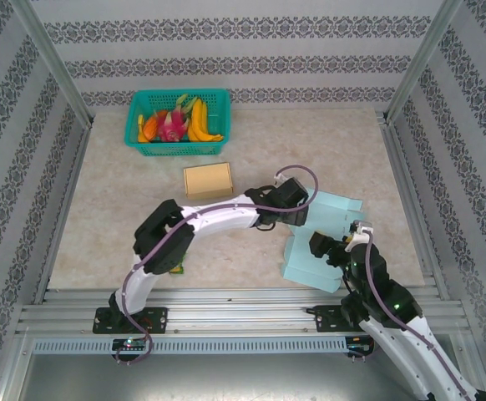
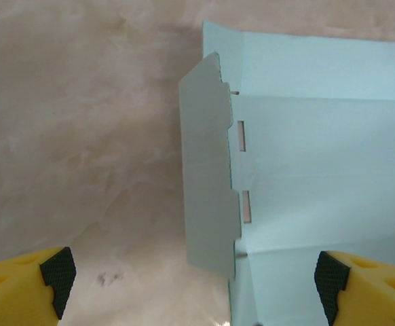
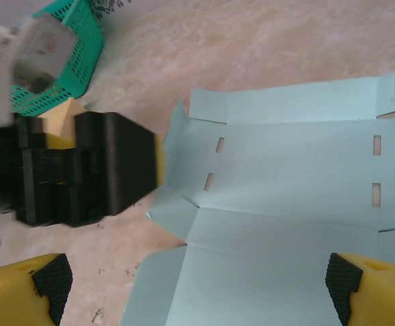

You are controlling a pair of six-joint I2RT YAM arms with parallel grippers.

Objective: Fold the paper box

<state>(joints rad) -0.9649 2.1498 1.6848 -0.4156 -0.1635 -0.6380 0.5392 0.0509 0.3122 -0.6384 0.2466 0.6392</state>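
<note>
The paper box (image 1: 331, 230) is a pale blue flat blank lying right of centre on the table, its flaps partly raised. My left gripper (image 1: 301, 210) reaches across to the blank's left edge. In the left wrist view the left gripper (image 2: 194, 284) is open, and one side flap (image 2: 208, 170) stands upright between the widely spaced pads. My right gripper (image 1: 324, 251) hovers over the blank's near end. From the right wrist, the right gripper (image 3: 196, 285) is open above a flat panel (image 3: 286, 265), holding nothing. The left gripper's black body (image 3: 89, 170) sits at the box's left edge.
A green basket (image 1: 134, 125) of toy fruit stands at the back left. A tan cardboard box (image 1: 208, 180) lies just in front of it. Metal frame posts and rails border the table on both sides and along the near edge.
</note>
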